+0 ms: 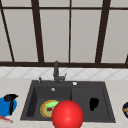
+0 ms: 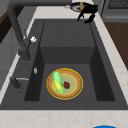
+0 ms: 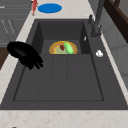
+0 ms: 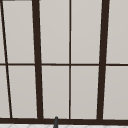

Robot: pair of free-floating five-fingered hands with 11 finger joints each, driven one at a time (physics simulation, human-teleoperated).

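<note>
Over the sink's point(image 1: 110, 105) drainboard, the right hand point(image 1: 93, 103) hovers, fingers relaxed, holding nothing. Far left, the left hand point(image 1: 10, 98) hovers above a blue thing point(image 1: 5, 106); I cannot tell its fingers.

the red ball point(image 1: 67, 114) hides the right part of the plate point(image 1: 45, 109) in the front view and runs off the bottom edge; at the right edge a dark round thing point(image 1: 125, 109) is cut off, too partial to identify

Plate point(image 1: 47, 109) in sink's point(image 1: 107, 100) left basin, right hand point(image 1: 93, 103) over drainboard
</note>
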